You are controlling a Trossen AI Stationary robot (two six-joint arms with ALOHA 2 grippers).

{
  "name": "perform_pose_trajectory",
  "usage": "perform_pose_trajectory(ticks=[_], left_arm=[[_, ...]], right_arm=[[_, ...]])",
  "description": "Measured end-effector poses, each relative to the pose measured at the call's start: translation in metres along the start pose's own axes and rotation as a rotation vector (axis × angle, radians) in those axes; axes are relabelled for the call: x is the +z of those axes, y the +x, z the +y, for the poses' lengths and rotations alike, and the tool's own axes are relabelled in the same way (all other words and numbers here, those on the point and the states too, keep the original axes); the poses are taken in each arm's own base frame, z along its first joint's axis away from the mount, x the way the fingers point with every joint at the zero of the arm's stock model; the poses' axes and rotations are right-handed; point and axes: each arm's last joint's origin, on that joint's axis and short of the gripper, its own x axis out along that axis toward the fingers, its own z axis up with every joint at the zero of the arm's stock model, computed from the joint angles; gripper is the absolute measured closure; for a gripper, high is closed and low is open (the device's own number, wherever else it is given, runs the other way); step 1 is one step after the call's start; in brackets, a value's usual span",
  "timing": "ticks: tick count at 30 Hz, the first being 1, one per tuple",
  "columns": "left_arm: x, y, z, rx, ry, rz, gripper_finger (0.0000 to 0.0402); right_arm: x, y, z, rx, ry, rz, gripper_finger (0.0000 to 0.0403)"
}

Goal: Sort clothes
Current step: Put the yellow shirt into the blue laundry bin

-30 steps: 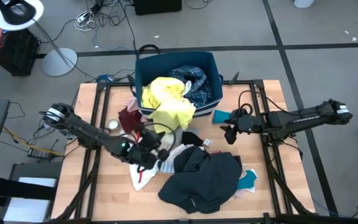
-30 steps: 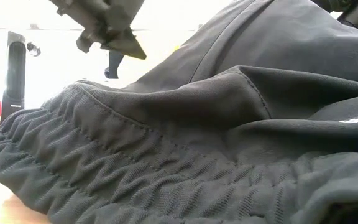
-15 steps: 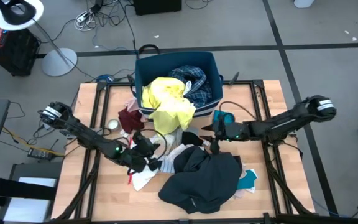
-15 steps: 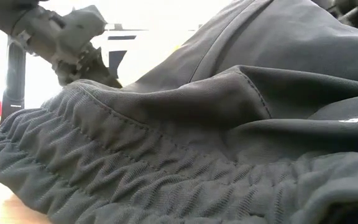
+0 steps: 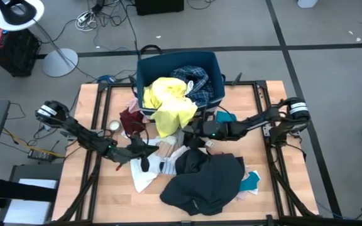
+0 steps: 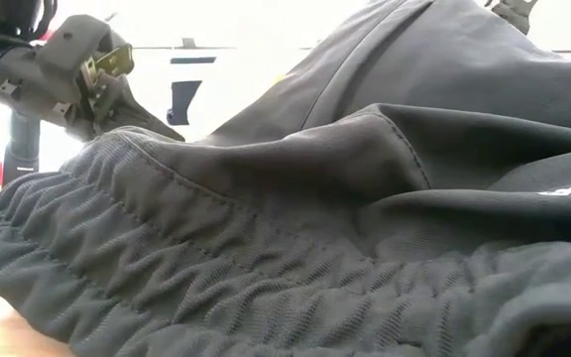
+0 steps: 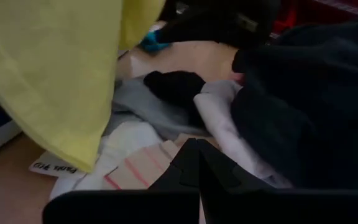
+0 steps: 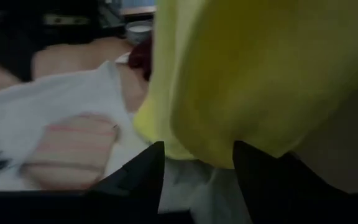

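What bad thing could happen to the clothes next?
The right gripper is open right by the yellow shirt, which hangs over the blue bin. Pulling it might drag other clothes out of the bin. The left gripper is shut, above the white and striped clothes beside the dark grey garment, so if lowered it could snag or shove clothes toward the table edge.

Around my wooden table [image 5: 264, 202] I see a grey floor [image 5: 332, 25] crossed by dark seams. A white round-based lamp stand [image 5: 59, 61] sits off 1 corner, loose cables [image 5: 99, 14] trail nearby, and a black case [image 5: 14, 51] rests beside the stand.
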Motion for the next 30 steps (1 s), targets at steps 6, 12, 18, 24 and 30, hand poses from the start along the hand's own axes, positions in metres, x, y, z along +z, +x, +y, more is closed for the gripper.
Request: perform_pose_trajectory(ticks=[6,12,18,24,30], left_arm=[[0.000,0.000,0.001,0.015,0.042,-0.004,0.0401],[0.000,0.000,0.001,0.020,0.061,-0.003,0.0401],[-0.001,0.000,0.001,0.024,0.067,0.005,0.0401],[-0.001,0.000,0.002,0.037,0.069,-0.001,0.0402],[-0.002,0.000,0.002,0.041,0.074,0.001,0.0401]], right_arm=[[0.016,0.018,0.011,0.004,0.000,-0.038,0.0356],[0.029,0.008,0.028,-0.080,-0.090,-0.088,0.0398],[0.048,-0.019,0.052,-0.105,-0.207,-0.166,0.0401],[0.106,-0.040,0.063,-0.114,-0.357,-0.230,0.0402],[0.184,-0.044,0.038,-0.185,-0.440,-0.261,0.0402]])
